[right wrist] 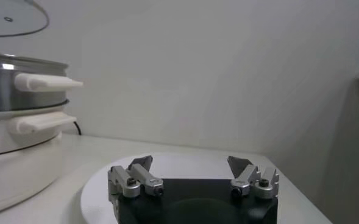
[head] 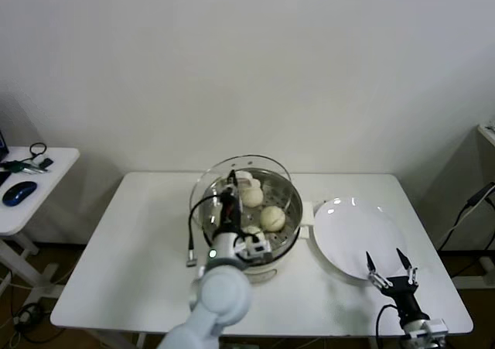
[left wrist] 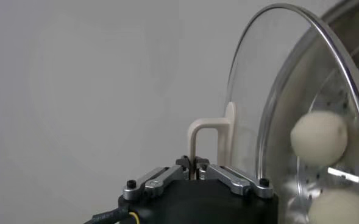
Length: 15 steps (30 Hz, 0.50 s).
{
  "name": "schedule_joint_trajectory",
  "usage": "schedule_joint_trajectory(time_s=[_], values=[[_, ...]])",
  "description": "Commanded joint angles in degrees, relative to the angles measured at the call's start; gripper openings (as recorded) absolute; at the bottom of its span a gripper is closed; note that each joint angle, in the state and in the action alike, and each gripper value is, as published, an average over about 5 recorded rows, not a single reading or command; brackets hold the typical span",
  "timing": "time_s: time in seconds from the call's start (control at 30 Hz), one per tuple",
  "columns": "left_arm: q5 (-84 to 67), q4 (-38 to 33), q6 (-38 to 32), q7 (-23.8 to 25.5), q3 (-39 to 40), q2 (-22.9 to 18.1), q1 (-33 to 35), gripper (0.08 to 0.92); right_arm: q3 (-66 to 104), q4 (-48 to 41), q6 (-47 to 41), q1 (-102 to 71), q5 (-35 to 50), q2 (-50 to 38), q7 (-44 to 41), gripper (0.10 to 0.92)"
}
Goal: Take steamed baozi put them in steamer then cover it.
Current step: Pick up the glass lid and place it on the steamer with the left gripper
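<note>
The steamer (head: 291, 227) stands mid-table with cream-white baozi (head: 271, 218) on its perforated tray; three show, the rest are hidden behind my arm. My left gripper (head: 230, 193) is shut on the cream handle (left wrist: 206, 131) of the glass cover (head: 247, 160) and holds it tilted just above the steamer's left side. In the left wrist view the gripper (left wrist: 194, 173) pinches the handle, with the cover (left wrist: 270, 91) in front of two baozi (left wrist: 319, 137). My right gripper (head: 384, 256) is open and empty at the near edge of the white plate (head: 348, 225).
The bare white plate (right wrist: 100, 185) lies right of the steamer (right wrist: 8, 85), under my right gripper (right wrist: 190, 161). A side table (head: 46, 183) with a blue mouse (head: 19, 192) and cables stands far left. A wall runs behind the white table (head: 139, 248).
</note>
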Motion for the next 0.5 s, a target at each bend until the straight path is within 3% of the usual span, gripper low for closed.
schedule_joint_trajectory(time_s=[0.03,0.2,0.5], values=[[7.9,3.2,0.9,1.4,4.6,-7.8,-1.4,0.139,0.1,-0.6,0.8,0.1,0.1,-0.3,0.0,0.823],[11.3,6.8,-0.2,0.4,6.0,-11.1,0.4,0.139,0.3,-0.4,1.4,0.0,0.4,-0.5,0.0,0.823],[13.0,11.2,-1.0,-2.4,3.5,-11.2,1.2,0.139,-0.1,-2.6,3.0,0.3,1.0,-0.3,0.0,0.823]])
